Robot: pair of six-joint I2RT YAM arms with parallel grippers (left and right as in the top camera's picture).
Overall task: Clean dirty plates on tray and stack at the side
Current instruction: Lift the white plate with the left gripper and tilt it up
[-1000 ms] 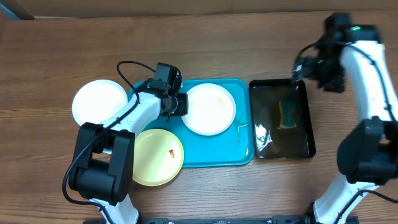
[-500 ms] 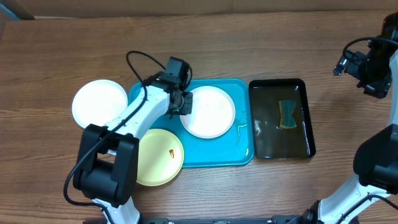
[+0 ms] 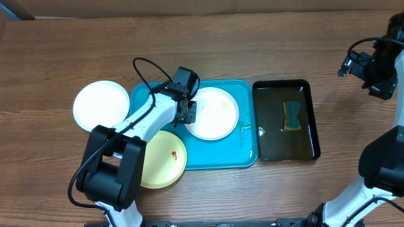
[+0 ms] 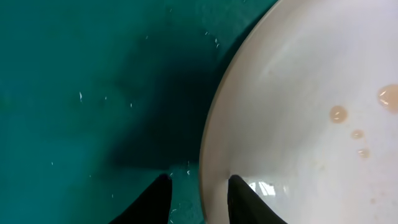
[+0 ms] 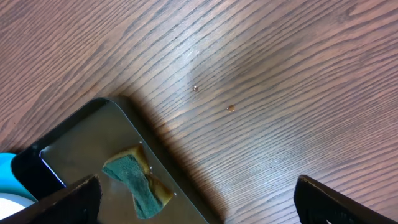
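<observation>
Over turquoise tray (image 3: 218, 161), left claw (image 4: 196, 186) points down, slightly apart astride white plate (image 4: 298, 124) rim; right claw (image 5: 199, 202) gapes.

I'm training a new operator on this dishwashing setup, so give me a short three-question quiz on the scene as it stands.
1. True or false: the sponge lies on the blue tray.
2. On the right gripper, the jaws are: A open and empty; B shut on the sponge; C shut on a plate.
3. The jaws of the left gripper straddle whose rim?
Key: 1 false, the sponge lies in the black tray. 2 A. 3 the white plate on the blue tray.
</observation>
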